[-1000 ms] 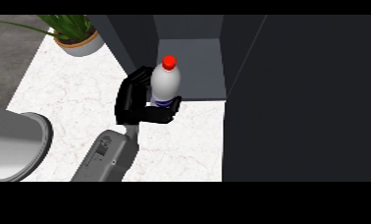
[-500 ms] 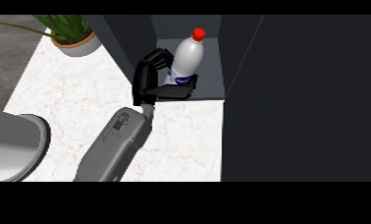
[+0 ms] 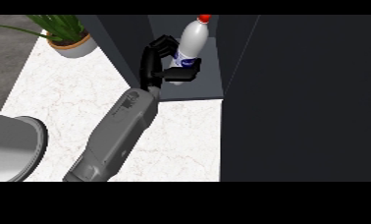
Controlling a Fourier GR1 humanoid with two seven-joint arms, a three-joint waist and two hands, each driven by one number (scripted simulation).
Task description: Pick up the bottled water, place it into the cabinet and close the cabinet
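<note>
Bottle [image 3: 190,41] went deeper into the cabinet [image 3: 217,70] as I kept my left hand [image 3: 163,63] curled round it, release pending.

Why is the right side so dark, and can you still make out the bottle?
Head view: the dark cabinet fills the right side, its opening shaded. The white bottle with its red cap stands out clearly, held by the left hand; the marble counter is evenly lit.

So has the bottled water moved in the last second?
Yes. The bottled water, held in the left hand, has travelled off the white counter and up into the open cabinet, deeper between its dark walls.
</note>
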